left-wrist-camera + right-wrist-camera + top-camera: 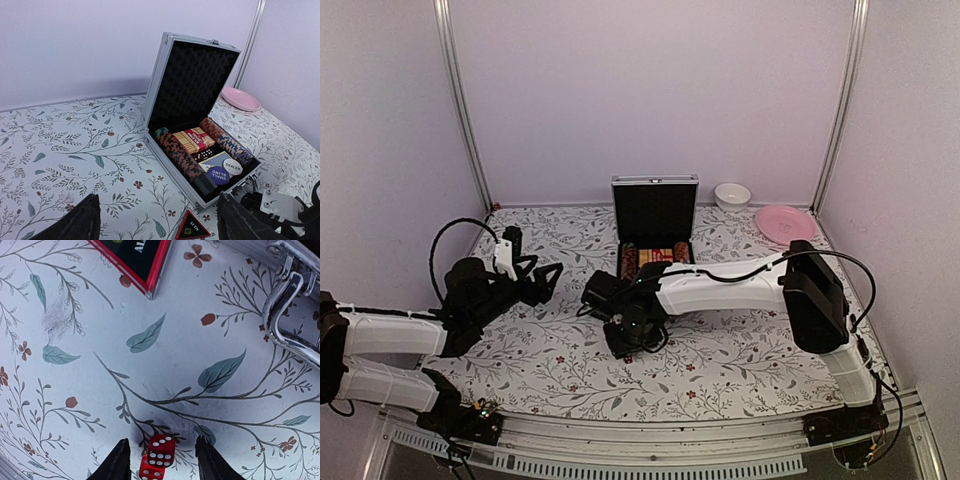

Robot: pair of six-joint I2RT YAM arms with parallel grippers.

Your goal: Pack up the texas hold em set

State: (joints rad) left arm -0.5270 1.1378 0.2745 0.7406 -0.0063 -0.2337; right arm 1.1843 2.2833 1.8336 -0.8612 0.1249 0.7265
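The silver case (655,205) stands open at the back of the table, lid upright. In the left wrist view the case (195,80) holds rows of poker chips (182,157), a tan-red card pack (196,139) and round dealer and blind buttons. A black triangular piece (192,227) with a red edge lies on the cloth just in front of the case, also seen as the triangular piece (132,255). Two red dice (161,450) lie together on the cloth between the fingers of my right gripper (162,445), which is open with gaps on both sides. My left gripper (159,200) is open and holds nothing.
A pink plate (784,222) and a white bowl (732,195) sit at the back right. The case's metal handle (285,310) lies well away from the dice. My right gripper (635,338) hangs in front of the case, my left gripper (548,278) to its left.
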